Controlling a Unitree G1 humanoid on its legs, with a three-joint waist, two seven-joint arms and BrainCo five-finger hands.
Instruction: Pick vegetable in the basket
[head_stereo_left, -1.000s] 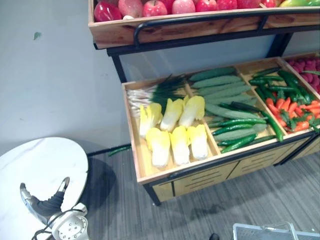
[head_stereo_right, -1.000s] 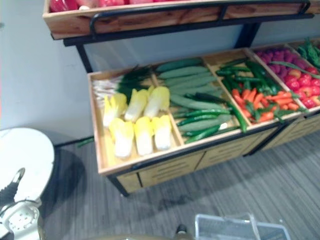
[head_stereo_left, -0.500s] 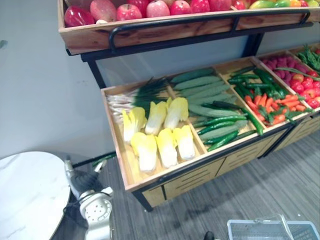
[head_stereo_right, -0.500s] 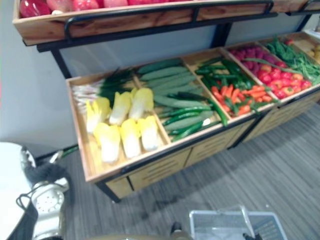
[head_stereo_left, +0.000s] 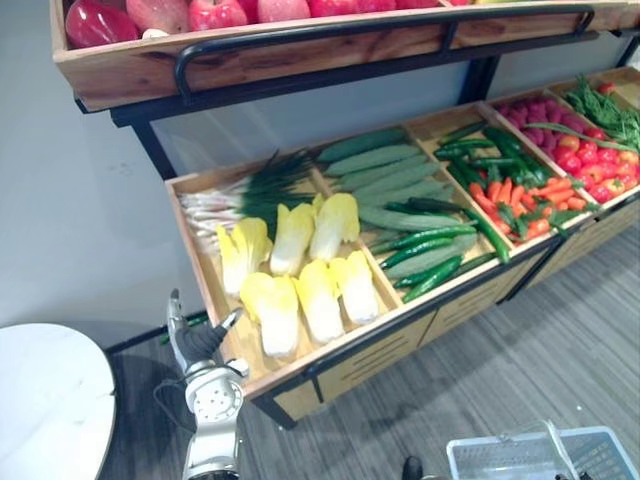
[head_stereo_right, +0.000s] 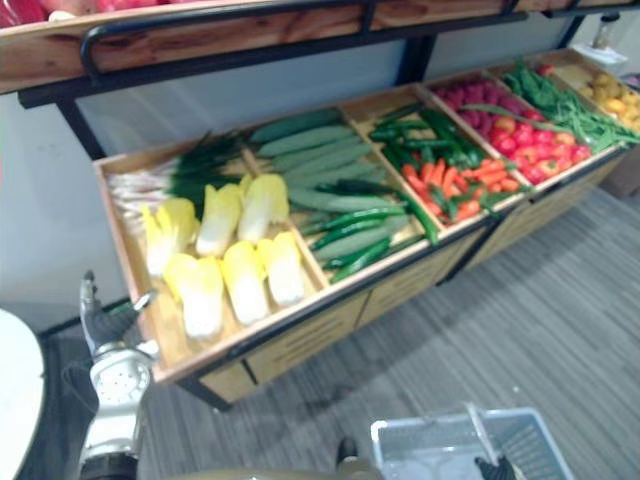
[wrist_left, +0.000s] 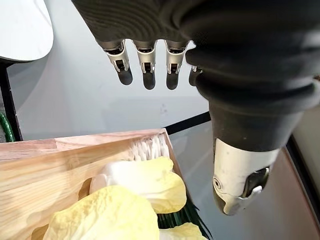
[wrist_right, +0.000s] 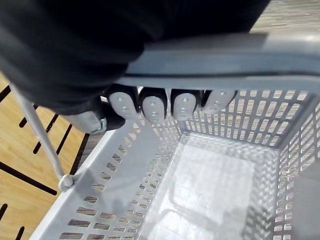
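Yellow-white cabbages (head_stereo_left: 300, 270) lie in the leftmost crate of the wooden stand (head_stereo_left: 330, 345), with spring onions (head_stereo_left: 240, 195) behind them. My left hand (head_stereo_left: 200, 342) hangs open at that crate's front left corner, close to the nearest cabbage (wrist_left: 115, 215) and not touching it. Its fingers (wrist_left: 147, 62) are straight and hold nothing. Low at the right, my right hand (wrist_right: 152, 105) is shut on the rim of an empty grey plastic basket (head_stereo_left: 600, 450).
Cucumbers (head_stereo_left: 390, 175) fill the second crate, then carrots with green peppers (head_stereo_left: 520, 190), then red vegetables (head_stereo_left: 580, 150). An upper shelf (head_stereo_left: 250, 55) of apples overhangs the back of the stand. A round white table (head_stereo_left: 45, 400) stands at the lower left.
The camera has swung right. My left hand has moved from over the white table to the front left corner of the cabbage crate. The basket shows more fully.
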